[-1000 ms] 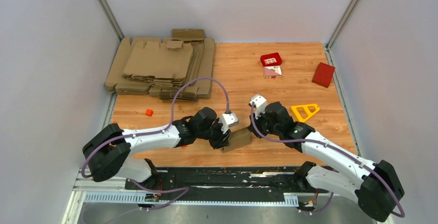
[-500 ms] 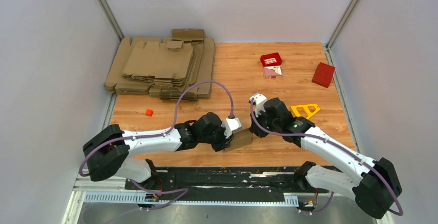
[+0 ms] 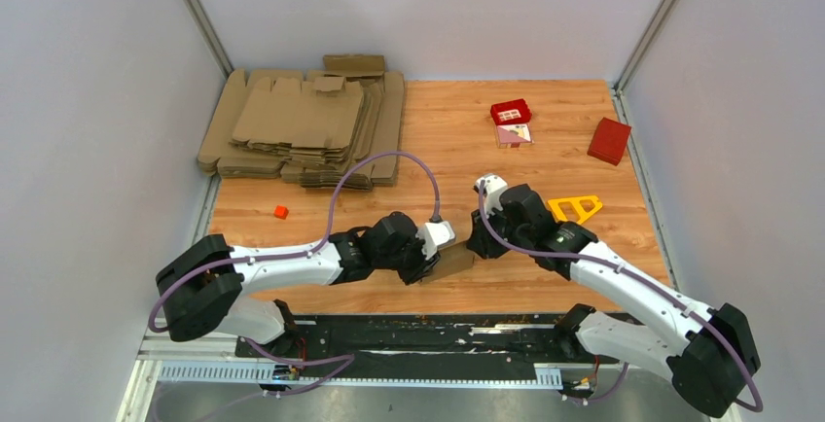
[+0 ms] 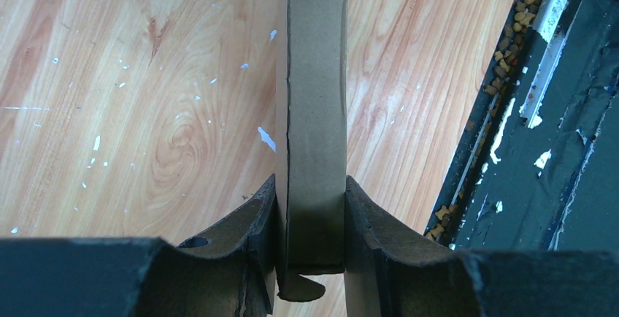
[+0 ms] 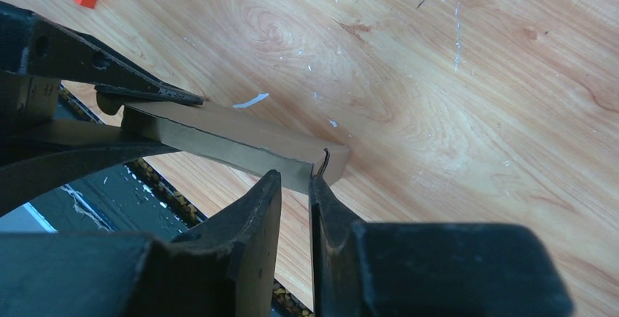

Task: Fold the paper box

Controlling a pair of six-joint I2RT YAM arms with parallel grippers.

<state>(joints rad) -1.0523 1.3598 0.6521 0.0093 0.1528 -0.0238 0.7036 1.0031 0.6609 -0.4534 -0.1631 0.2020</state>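
Note:
The paper box (image 3: pixel 452 263) is a small brown folded cardboard piece near the table's front edge. My left gripper (image 3: pixel 429 258) is shut on it: in the left wrist view the box (image 4: pixel 315 105) stands edge-on between both fingers, at the gripper (image 4: pixel 310 218). My right gripper (image 3: pixel 476 243) is at the box's right end. In the right wrist view its fingers are almost together, and the gripper (image 5: pixel 295 182) has its tips against the box's end corner (image 5: pixel 306 160). A thin flap edge sticks up there.
A big pile of flat cardboard blanks (image 3: pixel 302 125) lies at the back left. A red box (image 3: pixel 609 140), a small red tray (image 3: pixel 511 111) and a yellow triangle (image 3: pixel 574 210) lie to the right. An orange cube (image 3: pixel 280 212) lies at the left. The black base rail (image 3: pixel 409 330) runs along the front.
My left arm has held the box in nearly the same place. My right gripper has stayed at the box's right end.

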